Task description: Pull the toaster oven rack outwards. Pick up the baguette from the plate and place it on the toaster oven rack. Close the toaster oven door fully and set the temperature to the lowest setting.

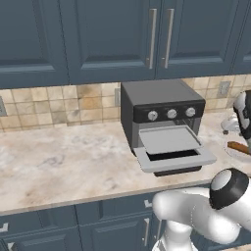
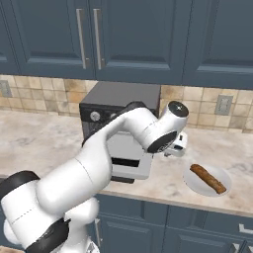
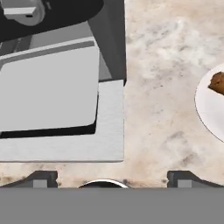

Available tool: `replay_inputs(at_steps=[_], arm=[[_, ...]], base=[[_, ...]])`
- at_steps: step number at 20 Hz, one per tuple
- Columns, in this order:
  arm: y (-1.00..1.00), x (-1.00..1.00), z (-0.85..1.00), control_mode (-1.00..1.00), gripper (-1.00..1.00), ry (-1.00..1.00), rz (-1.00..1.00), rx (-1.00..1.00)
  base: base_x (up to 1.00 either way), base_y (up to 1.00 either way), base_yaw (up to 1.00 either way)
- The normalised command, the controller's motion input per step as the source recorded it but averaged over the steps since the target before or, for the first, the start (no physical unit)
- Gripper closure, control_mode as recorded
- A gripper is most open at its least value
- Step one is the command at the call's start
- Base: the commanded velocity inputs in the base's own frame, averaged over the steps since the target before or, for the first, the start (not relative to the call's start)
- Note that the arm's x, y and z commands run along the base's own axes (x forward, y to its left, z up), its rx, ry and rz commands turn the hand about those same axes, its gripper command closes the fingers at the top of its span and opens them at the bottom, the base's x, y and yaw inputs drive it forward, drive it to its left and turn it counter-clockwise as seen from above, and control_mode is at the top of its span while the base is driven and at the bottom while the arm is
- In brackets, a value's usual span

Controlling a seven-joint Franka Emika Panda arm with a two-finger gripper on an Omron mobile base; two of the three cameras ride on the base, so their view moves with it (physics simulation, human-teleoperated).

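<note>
Left base view first: the marbled counter (image 1: 59, 162) is seen stretching away on the left under dark blue cabinets (image 1: 98, 34). Next along, the toaster oven (image 1: 162, 117) is found against the tiled backsplash, its three silver knobs (image 1: 171, 113) lined up on the black strip. Its toaster oven door (image 1: 176, 159) is dropped fully open and lies flat, and the toaster oven rack (image 1: 169, 139) is drawn out over it. Further right, at the frame's edge, a sliver of the plate (image 1: 238, 151) with the baguette (image 1: 239, 147) on it is caught.

From the right base view, the white arm is seen crossing in front of the oven, and the baguette is shown lying diagonally on the plate, on the counter to the right of the oven and apart from it.

In the hand view, the rack and door are seen at left, bare counter in the middle, the plate's rim at right. The gripper (image 3: 111, 181) is held over the counter with its fingertips (image 3: 41, 179) spread wide, and nothing is gripped between them.
</note>
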Motion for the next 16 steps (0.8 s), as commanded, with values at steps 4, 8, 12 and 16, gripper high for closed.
replay_inputs(at_steps=[4,8,12,16], arm=[[0.00,-0.10,-0.09,-1.00,-1.00,-0.16,-0.20,-0.20],[0.00,0.00,0.00,-1.00,-1.00,-0.03,-0.17,-0.30],[-0.07,0.00,0.00,-1.00,-1.00,0.00,-0.20,-0.35],[-0.26,0.00,0.00,-1.00,-1.00,0.04,-0.19,-0.30]], base=[[0.00,0.00,0.00],[0.00,0.00,0.00],[0.00,0.00,0.00],[0.00,0.00,0.00]])
